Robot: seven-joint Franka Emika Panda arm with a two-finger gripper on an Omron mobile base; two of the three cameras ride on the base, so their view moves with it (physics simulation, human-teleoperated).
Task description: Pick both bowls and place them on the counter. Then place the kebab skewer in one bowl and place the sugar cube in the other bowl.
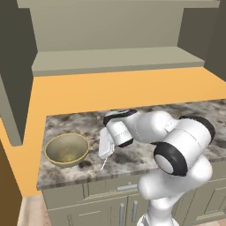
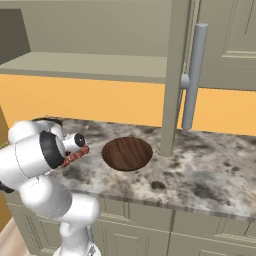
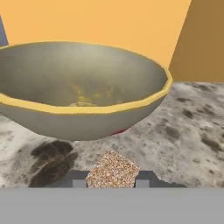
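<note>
Speckled counter fills lower frame; our gripper pinches the sugar cube below the beige-olive bowl.

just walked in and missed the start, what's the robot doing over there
Both bowls already sit on the counter: the deep beige-olive bowl and the shallow dark brown bowl. The hand is closed on the sugar cube, low over the stone right beside the beige-olive bowl. The kebab skewer shows beside the arm, outside the brown bowl. Neither bowl appears to hold its item yet.
</note>
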